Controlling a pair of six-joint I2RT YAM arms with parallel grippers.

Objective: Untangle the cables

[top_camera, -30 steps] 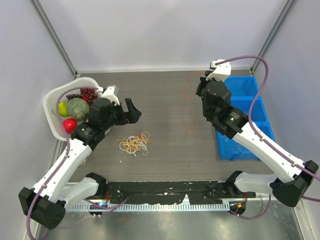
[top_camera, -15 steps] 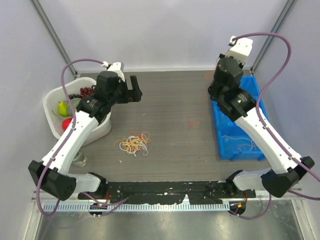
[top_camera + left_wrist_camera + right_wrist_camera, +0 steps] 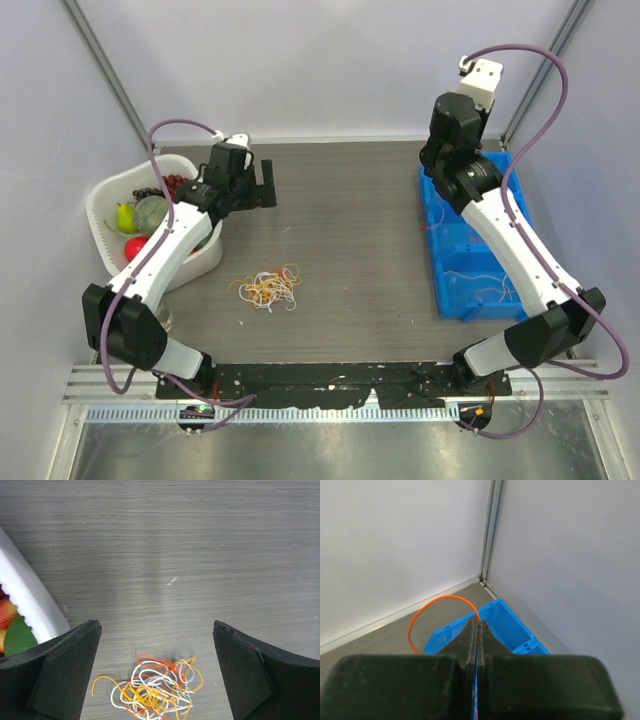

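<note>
A small tangle of orange, yellow, red and white cables (image 3: 270,288) lies on the dark table, left of centre; the left wrist view shows the cables (image 3: 156,687) low in the frame. My left gripper (image 3: 262,185) hovers well behind the tangle, its jaws wide open with nothing between them (image 3: 155,630). My right gripper (image 3: 432,160) is raised over the blue bin's far end. It is shut (image 3: 477,622) on one thin orange cable (image 3: 435,602), which arcs out from the fingertips and hangs down.
A blue bin (image 3: 440,290) along the right side holds a few thin loose cords; its far end (image 3: 505,622) shows under the right fingers. A white basket (image 3: 100,215) of fruit stands at the left, its rim (image 3: 30,600) near my left finger. Walls close in behind.
The right arm has lifted and swung to the back right over the blue bin with the orange cable. The left arm has drawn back from the tangle toward the far left, still open.
</note>
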